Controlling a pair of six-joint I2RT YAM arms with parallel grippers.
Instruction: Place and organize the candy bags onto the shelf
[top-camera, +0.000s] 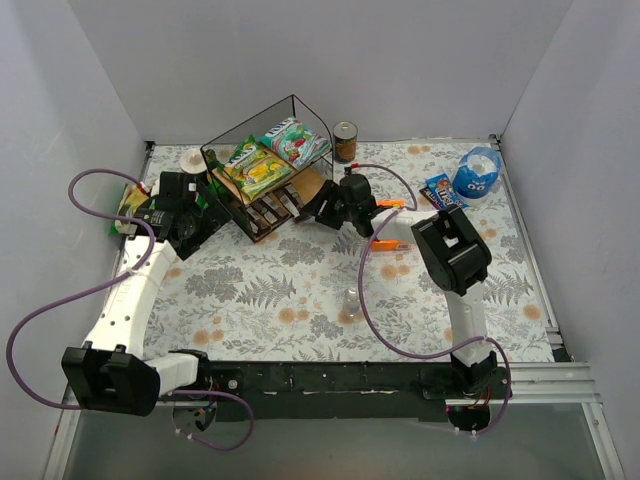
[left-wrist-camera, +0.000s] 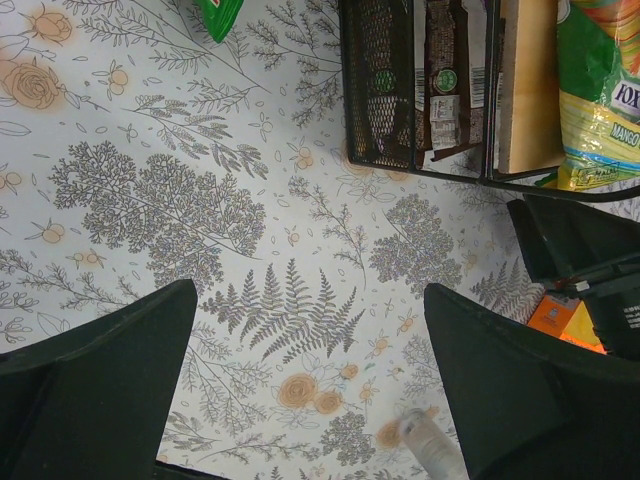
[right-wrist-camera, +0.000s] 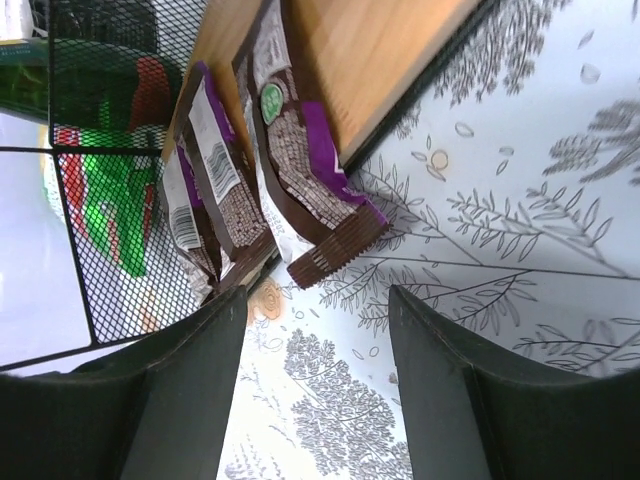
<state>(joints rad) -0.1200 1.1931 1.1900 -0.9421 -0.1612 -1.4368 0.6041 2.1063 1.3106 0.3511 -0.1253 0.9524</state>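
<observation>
Here | shelf (top-camera: 312, 186): upper board held green-yellow bag (top-camera: 255, 168) and teal-white bag (top-camera: 292, 140); lower board held brown-and-purple wrappers (right-wrist-camera: 300, 190), ends sticking past its edge | small blue pack (top-camera: 440, 190): lay on table (top-camera: 300, 290) beside blue pouch (top-camera: 477, 175) | left gripper (left-wrist-camera: 310, 300): jaws spread wide, nothing between | right gripper (right-wrist-camera: 318, 320): jaws spread, empty, near the wrappers

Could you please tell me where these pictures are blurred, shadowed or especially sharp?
Top external: soft even light, no hard shadows, shelf sharp. Left wrist: left fingers dark and soft, cloth sharp. Right wrist: right fingers blurred, wrappers crisp, grey shadow beside them.
</observation>
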